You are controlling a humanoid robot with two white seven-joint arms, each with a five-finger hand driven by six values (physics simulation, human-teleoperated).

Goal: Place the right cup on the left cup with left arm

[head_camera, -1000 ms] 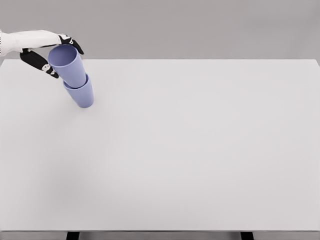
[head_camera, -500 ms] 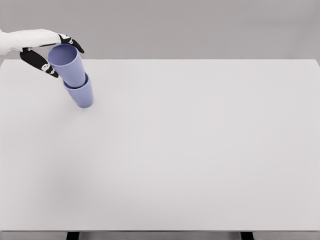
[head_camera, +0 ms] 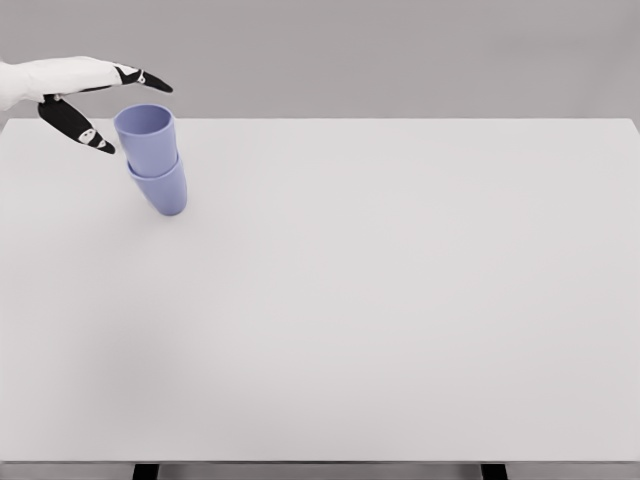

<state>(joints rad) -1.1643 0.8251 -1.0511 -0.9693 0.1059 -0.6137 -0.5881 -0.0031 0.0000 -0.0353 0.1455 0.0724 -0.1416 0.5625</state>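
On the wide white bench only the two nested lilac plastic cups stand in the way, toward ten o'clock; the white-and-black left hand hovers spread just beside them.

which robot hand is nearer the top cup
Left. The left robot hand sits just up and left of the top cup, fingers spread and off it; that cup is nested in the bottom cup. The right robot hand is not in view.
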